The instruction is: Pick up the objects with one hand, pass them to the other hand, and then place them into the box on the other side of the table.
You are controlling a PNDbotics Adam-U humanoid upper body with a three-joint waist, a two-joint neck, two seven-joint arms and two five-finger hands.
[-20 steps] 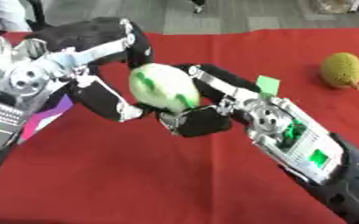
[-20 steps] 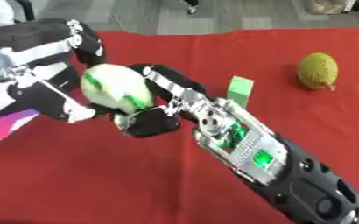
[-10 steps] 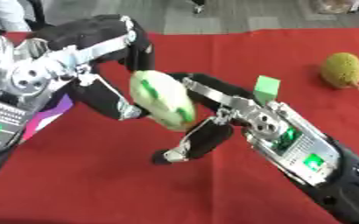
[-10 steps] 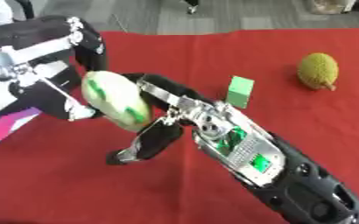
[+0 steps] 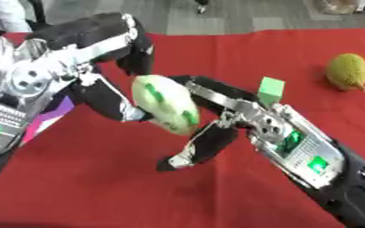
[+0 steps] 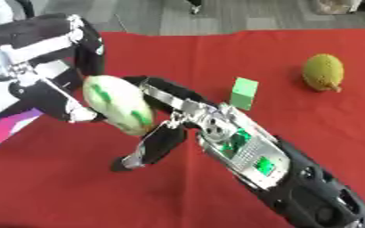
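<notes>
Reaching in from the left, the left hand (image 5: 100, 67) curls its fingers and thumb round the pale green-and-white oval object (image 5: 166, 109), which sits above the red tablecloth (image 5: 100, 187) at mid-table. A purple and pink box (image 6: 10, 127) shows at the left edge, partly hidden behind that arm. From the lower right, the right hand (image 5: 216, 120) lies against the object's right side with its fingers spread apart and relaxed, one set running along behind the object, another pointing down toward the cloth. Just beyond the right hand stands a small green cube (image 6: 244, 92). Farther right, well apart, lies a bumpy yellow-green fruit (image 6: 323, 72).
</notes>
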